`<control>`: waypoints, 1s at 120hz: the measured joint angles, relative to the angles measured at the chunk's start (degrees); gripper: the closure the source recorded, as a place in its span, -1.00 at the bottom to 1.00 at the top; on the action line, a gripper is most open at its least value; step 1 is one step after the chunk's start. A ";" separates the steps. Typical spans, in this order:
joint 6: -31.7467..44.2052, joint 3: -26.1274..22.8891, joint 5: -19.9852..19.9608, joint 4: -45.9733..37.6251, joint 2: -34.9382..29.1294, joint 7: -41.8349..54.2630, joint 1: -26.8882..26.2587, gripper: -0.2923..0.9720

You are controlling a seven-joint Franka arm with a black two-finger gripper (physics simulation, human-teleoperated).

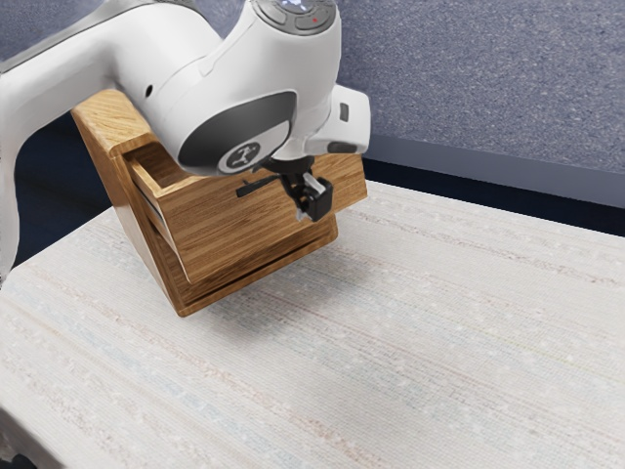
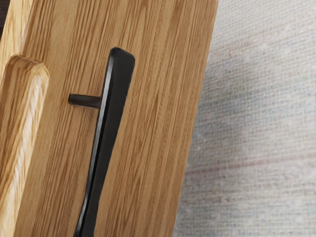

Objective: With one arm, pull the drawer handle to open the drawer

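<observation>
Wood grain marks the small cabinet (image 1: 103, 127) that sits on the pale desk (image 1: 420, 332), behind the end effector (image 1: 312, 200) and on the arm's side of it. The drawer (image 1: 234, 225) stands partly out of the cabinet: a dark slot shows along its top edge, just behind its front panel. That panel faces the end effector and lies right behind it.

The black drawer handle (image 1: 256, 186) is a slim bar mounted on the panel. In the exterior view one end of it meets the end effector, and the rest of it juts out from there toward the arm's side. The end effector hangs down from the white arm (image 1: 244, 88) directly at the handle. I cannot tell whether it is clenched on the bar or released, because the bulk of the hand covers the point where they meet.

From the wrist camera, the handle (image 2: 106, 143) runs lengthwise along the drawer panel (image 2: 153, 123) toward the hand and stands off the wood on a short dark post (image 2: 84, 100). Beside the panel, a lighter rounded edge of the cabinet frame (image 2: 19, 128) sits lower than the drawer front. On the panel's other side lies bare desk (image 2: 256, 123), woven grey-white with faint pinkish streaks.
</observation>
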 joint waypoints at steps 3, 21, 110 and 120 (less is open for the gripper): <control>0.01 -0.01 0.04 0.06 0.22 -0.02 -0.01 -0.50; 0.04 -0.05 0.17 0.17 0.70 -0.18 -1.35 -0.50; 0.24 0.94 0.78 2.03 3.22 0.08 -0.04 -0.50; 0.39 0.85 0.57 1.73 3.98 -0.04 -0.50 -0.53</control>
